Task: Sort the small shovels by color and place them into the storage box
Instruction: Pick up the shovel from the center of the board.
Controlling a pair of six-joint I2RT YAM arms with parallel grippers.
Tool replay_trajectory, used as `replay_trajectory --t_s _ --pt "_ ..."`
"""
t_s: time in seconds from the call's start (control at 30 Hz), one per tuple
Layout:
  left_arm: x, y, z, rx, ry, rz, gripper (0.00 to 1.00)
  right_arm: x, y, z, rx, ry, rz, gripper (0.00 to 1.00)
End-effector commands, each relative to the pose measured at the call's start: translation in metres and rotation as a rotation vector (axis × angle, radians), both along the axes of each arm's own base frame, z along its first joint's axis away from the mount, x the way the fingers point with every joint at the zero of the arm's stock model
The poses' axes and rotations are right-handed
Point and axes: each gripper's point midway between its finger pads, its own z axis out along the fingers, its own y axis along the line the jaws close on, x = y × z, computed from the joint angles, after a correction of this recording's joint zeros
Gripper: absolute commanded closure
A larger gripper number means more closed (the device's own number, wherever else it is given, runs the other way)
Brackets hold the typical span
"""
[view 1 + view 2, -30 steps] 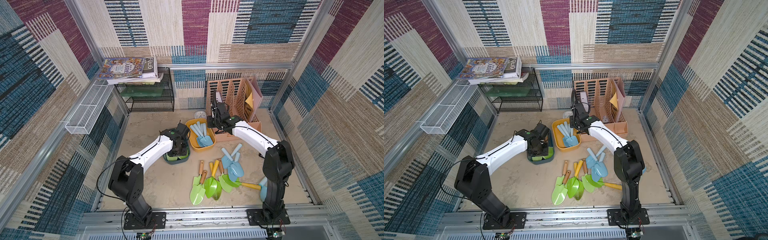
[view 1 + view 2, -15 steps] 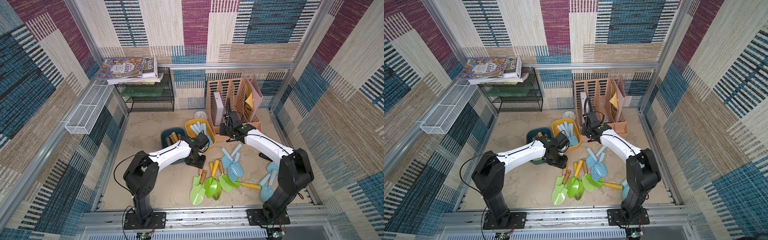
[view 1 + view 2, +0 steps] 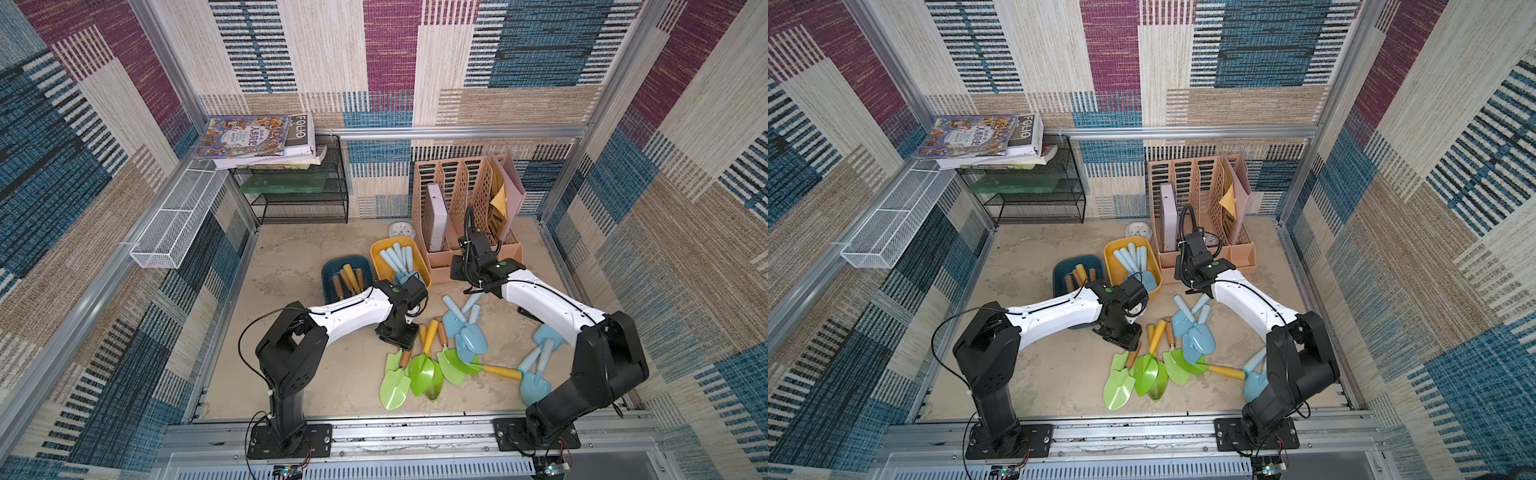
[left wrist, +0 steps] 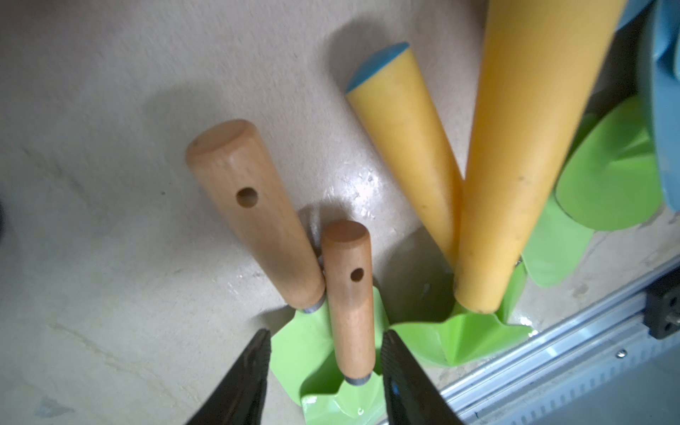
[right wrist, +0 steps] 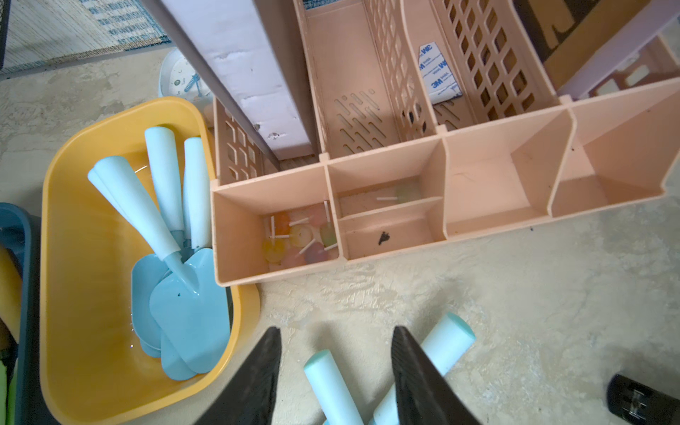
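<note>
left gripper [image 4: 325, 340] is sitting released, jaws straddling the thin wooden handle [image 4: 349, 294] of a green shovel, with a gap showing on both sides, so not gripping. The thick wooden handle [image 4: 254, 209] is lying just beside it, touching near the collar. Two yellow handles [image 4: 404, 147] are meeting at their blade ends next to those.

In both top views that arm is pointing down at the handle end of the loose green shovels [image 3: 419, 370], which are fanning out on the desk [image 3: 299, 270] towards the front rail.

right gripper [image 5: 336, 335] is also hanging released, holding nothing. One pale blue handle [image 5: 327, 382] is lying below and between the jaws, with a second partly hidden behind one finger. These belong to the loose blue shovels [image 3: 469, 336], which are piling just beside the green ones. Two more blue ones [image 3: 536, 374] are lying by the right arm's base.

Already sorted: the yellow box [image 3: 376, 253] is holding only blue shovels [image 5: 187, 294]. The dark blue box [image 3: 326, 278], touching it, is holding wooden- and yellow-handled ones [image 3: 349, 278]. The peach file organiser [image 3: 465, 187] is standing just to the right of the yellow box.
</note>
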Motion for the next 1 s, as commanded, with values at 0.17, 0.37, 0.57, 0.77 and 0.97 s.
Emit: replay_trajectory --t_s 0.17,0.37,0.57,0.77,0.97 --pt "0.020 0.006 -0.009 0.070 -0.056 0.075 0.52 0.001 -0.002 0.001 0.005 -0.013 -0.008 0.49" --pt "0.035 0.007 -0.016 0.075 -0.060 0.117 0.53 0.000 -0.004 0.000 -0.005 -0.009 -0.003 0.49" --pt "0.044 0.010 -0.028 0.090 -0.040 0.131 0.56 0.000 -0.007 -0.004 -0.007 0.000 -0.008 0.49" --pt "0.044 0.002 -0.036 0.080 -0.006 0.098 0.81 0.001 -0.011 -0.008 -0.011 0.011 -0.021 0.49" --pt "0.050 0.000 -0.029 0.081 -0.031 0.079 0.99 0.004 -0.014 -0.014 -0.007 0.025 -0.032 0.49"
